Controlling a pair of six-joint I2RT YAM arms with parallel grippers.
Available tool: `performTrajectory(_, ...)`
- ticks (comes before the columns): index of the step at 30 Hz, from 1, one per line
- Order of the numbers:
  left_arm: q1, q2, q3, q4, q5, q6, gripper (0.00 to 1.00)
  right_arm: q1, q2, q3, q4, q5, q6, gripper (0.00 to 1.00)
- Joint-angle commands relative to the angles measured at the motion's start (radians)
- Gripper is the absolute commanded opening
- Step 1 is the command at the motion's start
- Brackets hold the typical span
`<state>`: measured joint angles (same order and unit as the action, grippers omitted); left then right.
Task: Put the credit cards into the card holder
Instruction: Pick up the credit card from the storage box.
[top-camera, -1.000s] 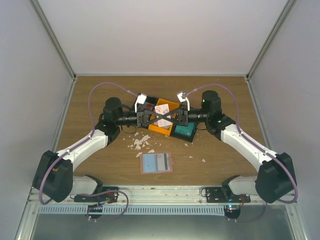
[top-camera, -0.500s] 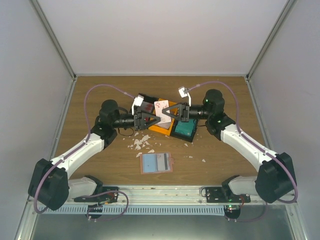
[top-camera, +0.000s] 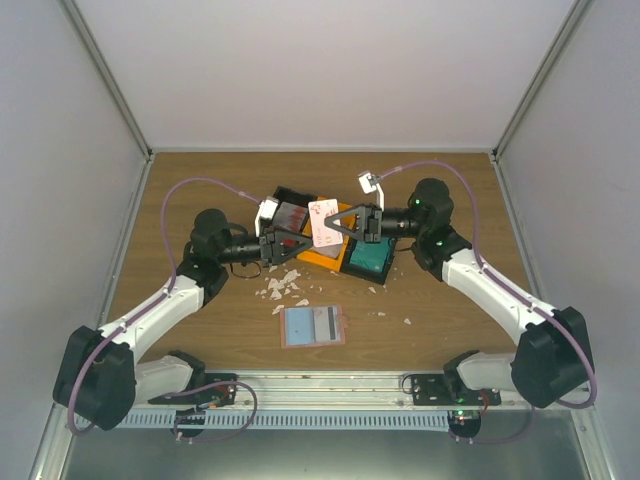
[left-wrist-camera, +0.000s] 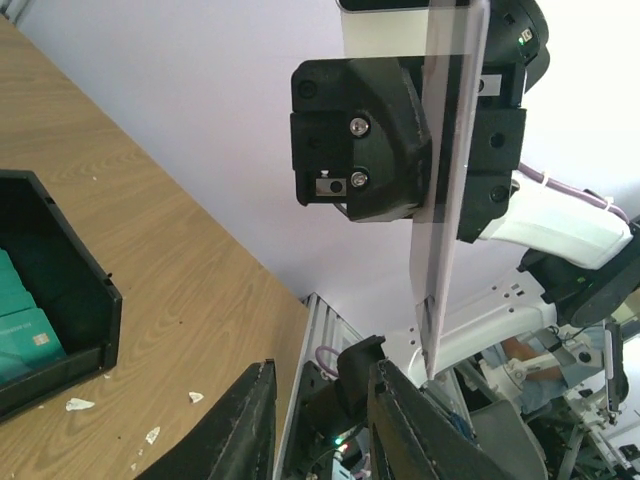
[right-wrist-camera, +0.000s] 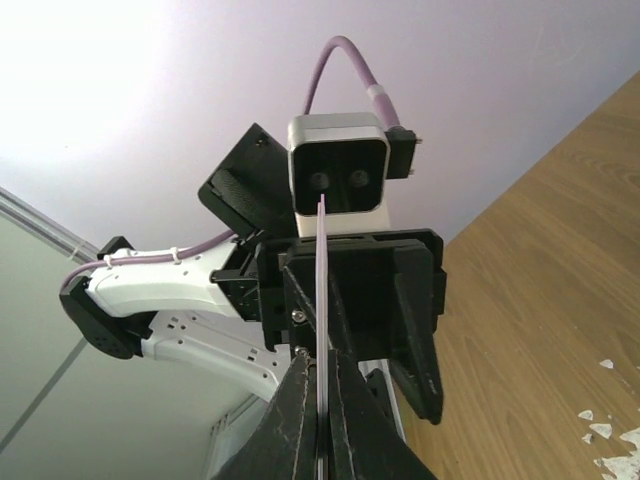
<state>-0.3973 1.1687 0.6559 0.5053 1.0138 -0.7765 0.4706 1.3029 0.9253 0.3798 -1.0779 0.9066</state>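
Though thin, white pink-printed card (top-camera: 324, 222).

The right tool (right-wrist-camera: 320, 365) is pinching a credit card (right-wrist-camera: 321, 260), which is showing edge-on as a thin pale line standing upright between the closed fingers. Just beyond, the left tool (right-wrist-camera: 352, 320) is facing back, with its wrist camera (right-wrist-camera: 338, 165) sitting above it. White scraps (right-wrist-camera: 605, 430) are lying on the wooden tabletop (right-wrist-camera: 540, 280) at right.
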Motion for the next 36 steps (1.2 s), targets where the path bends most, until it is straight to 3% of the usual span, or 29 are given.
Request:
performTrajectory(1, 0.007, -0.01, -0.008, 0.048, 0.017, -0.001, 0.31, 0.002, -0.025, -0.007, 0.057, -0.035, 0.007, 0.01)
performTrajectory(9, 0.007, -0.017, -0.007, 0.099, 0.057, -0.017, 0.4, 0.006, -0.003, -0.01, 0.042, -0.034, -0.01, 0.0)
performTrajectory(22, 0.007, -0.009, -0.013, 0.131, 0.067, -0.002, 0.45, 0.009, 0.008, -0.001, 0.037, -0.034, -0.02, 0.0)
performTrajectory(29, 0.004, 0.045, -0.004, 0.161, 0.081, -0.016, 0.3, 0.011, 0.018, -0.005, 0.051, -0.043, -0.012, 0.01)
performTrajectory(36, 0.003, 0.057, -0.004, 0.166, 0.081, -0.018, 0.31, 0.014, 0.02, -0.004, 0.047, -0.044, -0.016, 0.01)
